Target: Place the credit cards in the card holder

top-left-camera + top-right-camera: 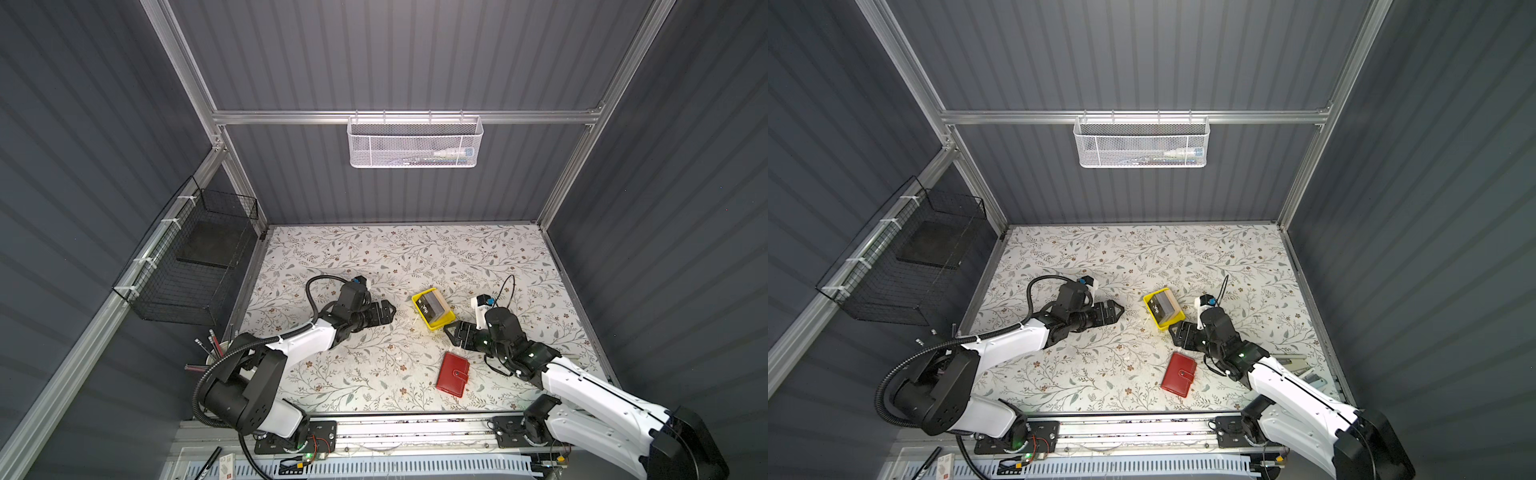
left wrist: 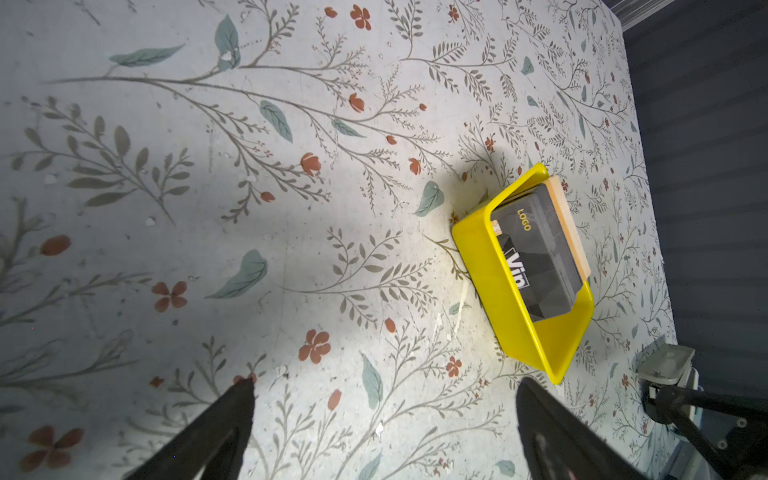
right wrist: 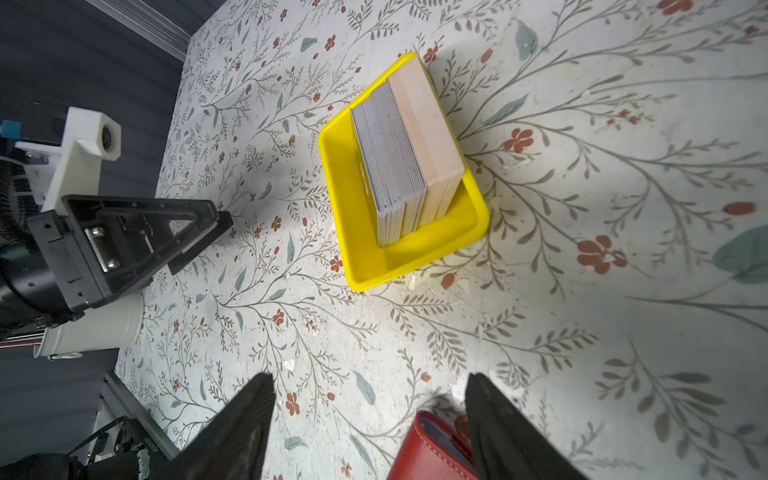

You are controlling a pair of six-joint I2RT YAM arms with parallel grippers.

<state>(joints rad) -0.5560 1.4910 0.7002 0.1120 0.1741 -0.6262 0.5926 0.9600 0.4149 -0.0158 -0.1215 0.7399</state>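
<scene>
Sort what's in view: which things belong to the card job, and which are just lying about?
Job: credit cards, card holder.
Lying about: yellow tray (holds the cards), white mesh basket, black wire basket, white cup.

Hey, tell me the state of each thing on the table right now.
card holder, closed, lying flat.
credit cards, stacked on edge in the yellow tray.
yellow tray, upright, holding the cards.
left claw, open, empty.
right claw, open, empty.
</scene>
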